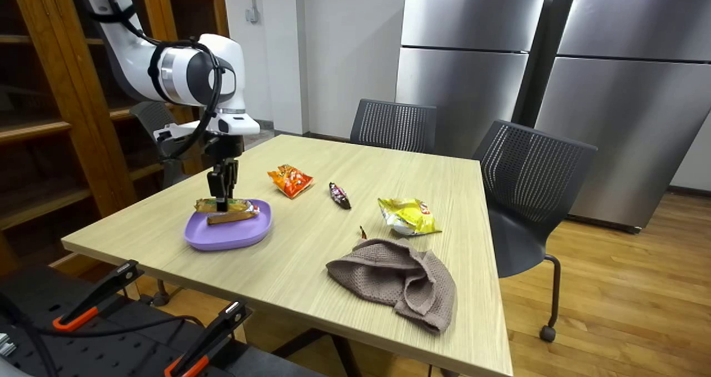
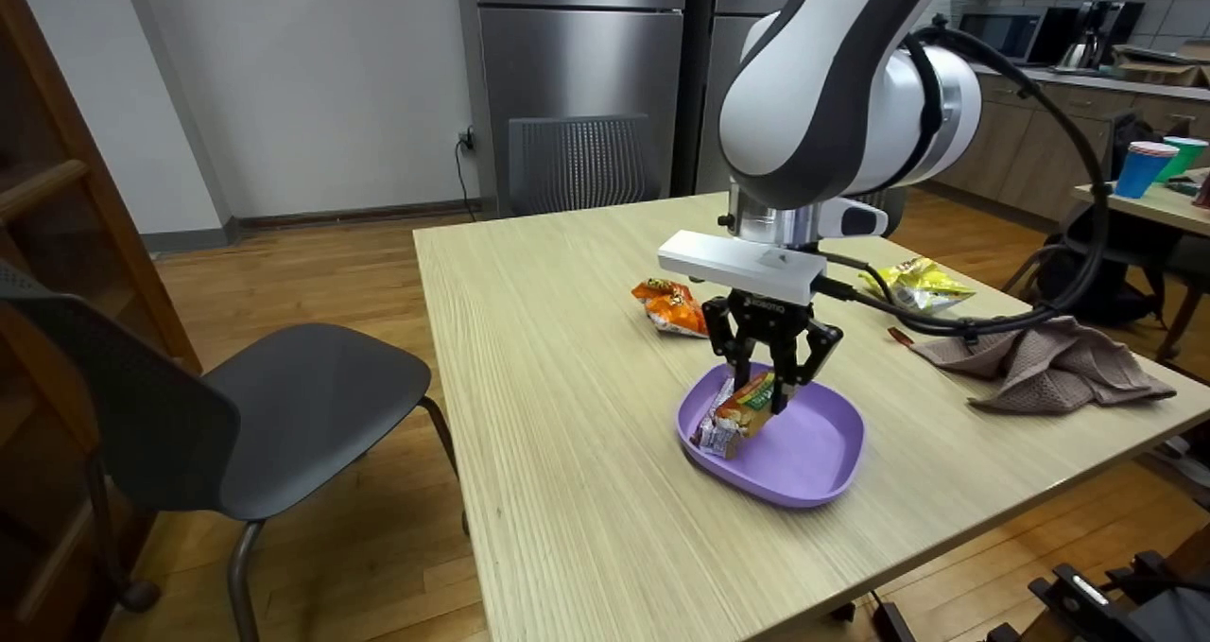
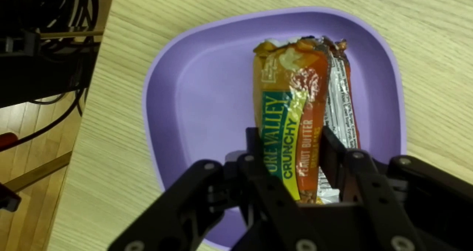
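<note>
My gripper [image 3: 292,143] has its fingers on both long sides of an orange, green and yellow granola bar [image 3: 286,77] and is shut on it. The bar lies lengthwise between the fingers, over a purple plate [image 3: 210,95]. A second wrapped bar [image 3: 342,95], silver side showing, lies in the plate beside and partly under the held bar. In an exterior view the held bar [image 1: 244,205] sits a little above the second bar [image 1: 233,217]. In an exterior view the gripper [image 2: 762,391] points down into the plate [image 2: 818,453], with the held bar [image 2: 751,401] tilted.
An orange snack bag [image 1: 291,181], a small dark wrapped item [image 1: 339,195] and a yellow chip bag [image 1: 410,216] lie on the table [image 1: 311,255]. A crumpled brown cloth [image 1: 397,280] is near the table edge. Dark chairs [image 1: 527,199] stand around the table.
</note>
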Tool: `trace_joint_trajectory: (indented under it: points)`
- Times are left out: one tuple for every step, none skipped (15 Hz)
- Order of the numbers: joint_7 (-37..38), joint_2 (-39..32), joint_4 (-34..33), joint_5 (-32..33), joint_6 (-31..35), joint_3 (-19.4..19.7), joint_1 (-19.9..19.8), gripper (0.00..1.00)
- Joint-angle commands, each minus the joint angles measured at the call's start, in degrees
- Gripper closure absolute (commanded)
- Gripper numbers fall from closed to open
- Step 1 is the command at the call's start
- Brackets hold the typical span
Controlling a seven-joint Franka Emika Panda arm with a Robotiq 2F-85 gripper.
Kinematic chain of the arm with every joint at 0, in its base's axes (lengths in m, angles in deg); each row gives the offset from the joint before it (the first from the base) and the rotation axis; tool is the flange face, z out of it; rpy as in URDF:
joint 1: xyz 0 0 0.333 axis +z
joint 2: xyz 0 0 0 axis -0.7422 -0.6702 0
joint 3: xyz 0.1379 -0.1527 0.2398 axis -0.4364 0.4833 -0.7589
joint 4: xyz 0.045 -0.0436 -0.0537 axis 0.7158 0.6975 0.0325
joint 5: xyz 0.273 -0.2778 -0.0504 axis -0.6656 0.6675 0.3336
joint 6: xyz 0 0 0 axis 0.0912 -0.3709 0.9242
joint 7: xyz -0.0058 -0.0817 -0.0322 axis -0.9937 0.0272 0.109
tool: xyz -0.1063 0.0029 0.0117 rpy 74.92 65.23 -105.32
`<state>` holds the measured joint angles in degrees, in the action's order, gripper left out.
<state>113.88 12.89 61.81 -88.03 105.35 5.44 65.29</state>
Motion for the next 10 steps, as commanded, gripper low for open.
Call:
trace_joint_trajectory:
  points:
    - [-1.4,2.2,2.8,0.1,0.2,-0.9,-2.2,0.84]
    - [-1.6,1.9,2.9,0.0,0.6,-0.9,-2.5,0.84]
    - [-1.7,1.7,2.9,-0.1,0.8,-0.9,-2.8,0.84]
    - [-1.9,1.4,2.9,-0.2,0.9,-1.0,-3.1,0.84]
    - [-2.2,1.2,2.8,-0.3,1.2,-1.1,-3.4,0.84]
    - [-2.7,1.0,2.6,-0.5,1.3,-1.3,-3.9,0.84]
    - [-3.1,0.8,2.4,-0.6,1.2,-1.4,-4.1,0.84]
    - [-3.5,0.7,2.3,-0.8,1.3,-1.6,-4.4,0.84]
    - [-4.0,0.6,2.1,-0.9,1.3,-1.8,-4.7,0.84]
    - [-4.6,0.3,2.0,-1.2,1.1,-2.1,-5.0,0.84]
